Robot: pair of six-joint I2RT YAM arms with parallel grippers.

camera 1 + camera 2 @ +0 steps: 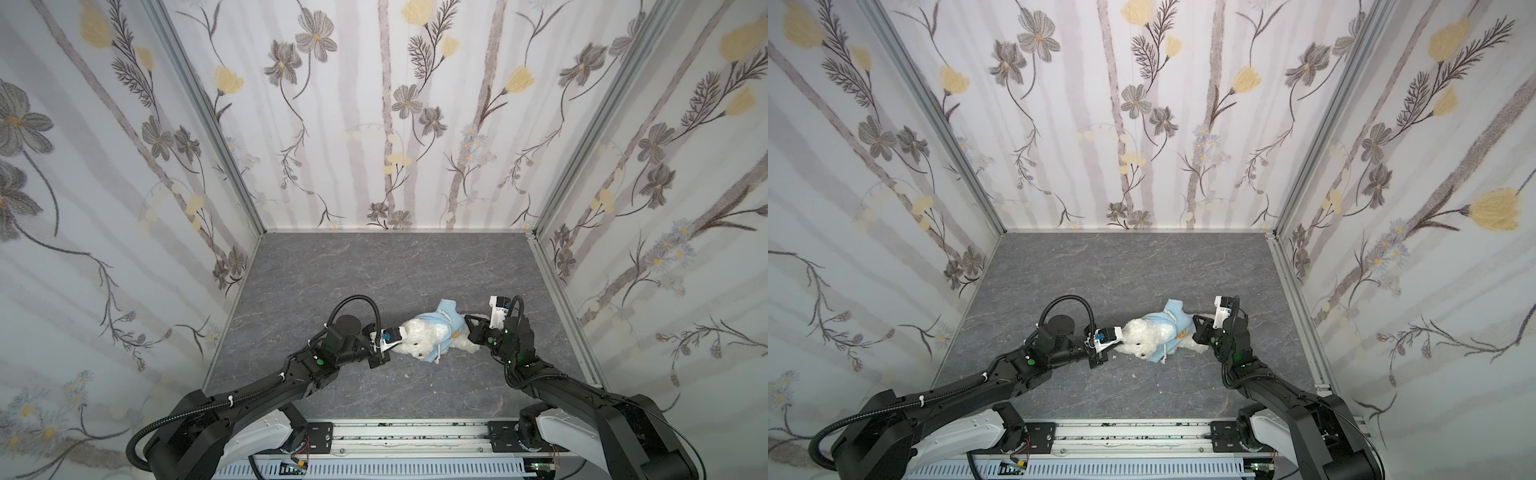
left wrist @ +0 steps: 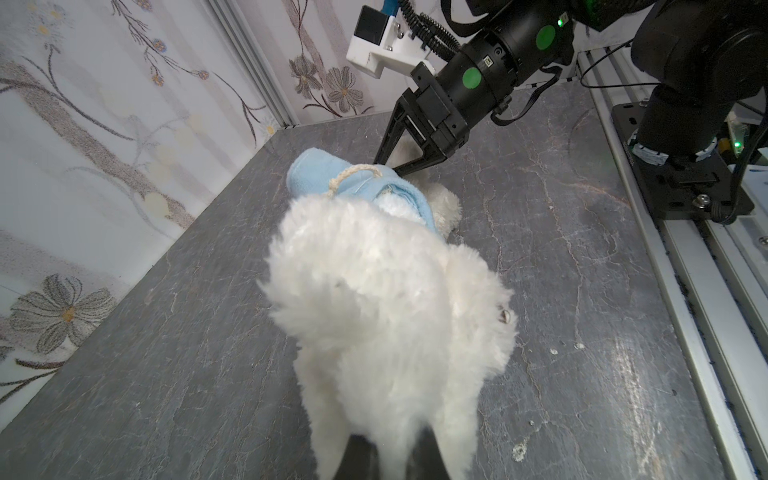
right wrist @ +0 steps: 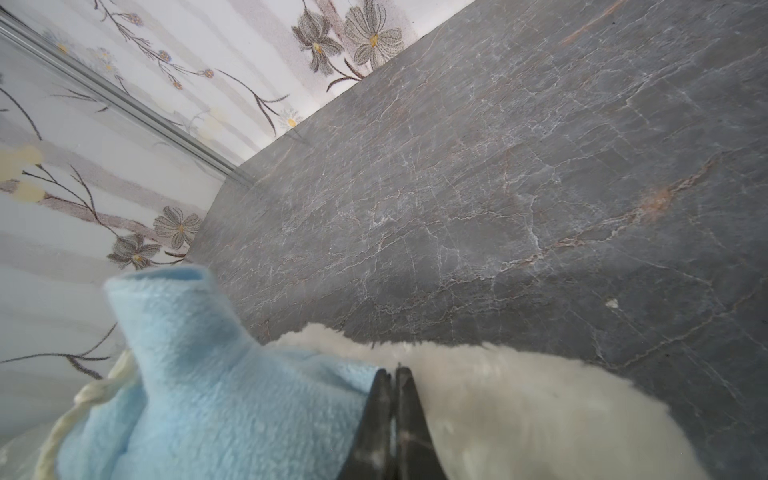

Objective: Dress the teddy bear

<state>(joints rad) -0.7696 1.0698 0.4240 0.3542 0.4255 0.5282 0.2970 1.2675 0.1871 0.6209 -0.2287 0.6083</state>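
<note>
The teddy bear (image 1: 417, 338) (image 1: 1144, 334) lies on its side on the grey table, a fluffy white plush with its head toward the left arm. A light-blue hoodie (image 1: 444, 322) (image 1: 1177, 322) covers its body, and one empty sleeve (image 3: 174, 307) sticks up. My left gripper (image 1: 400, 338) (image 2: 386, 461) is shut on the fur of the bear's head (image 2: 386, 299). My right gripper (image 1: 466, 318) (image 2: 384, 164) (image 3: 392, 370) is shut at the hoodie's hem, where blue cloth meets white fur (image 3: 519, 407). The bear's legs (image 1: 469, 345) stick out below the hem.
Flower-patterned walls (image 1: 374, 124) enclose the table on three sides, with metal posts in the back corners. The arms' mounting rail (image 1: 415, 434) runs along the front edge. A few small white flecks (image 1: 407, 375) lie on the grey surface near the bear.
</note>
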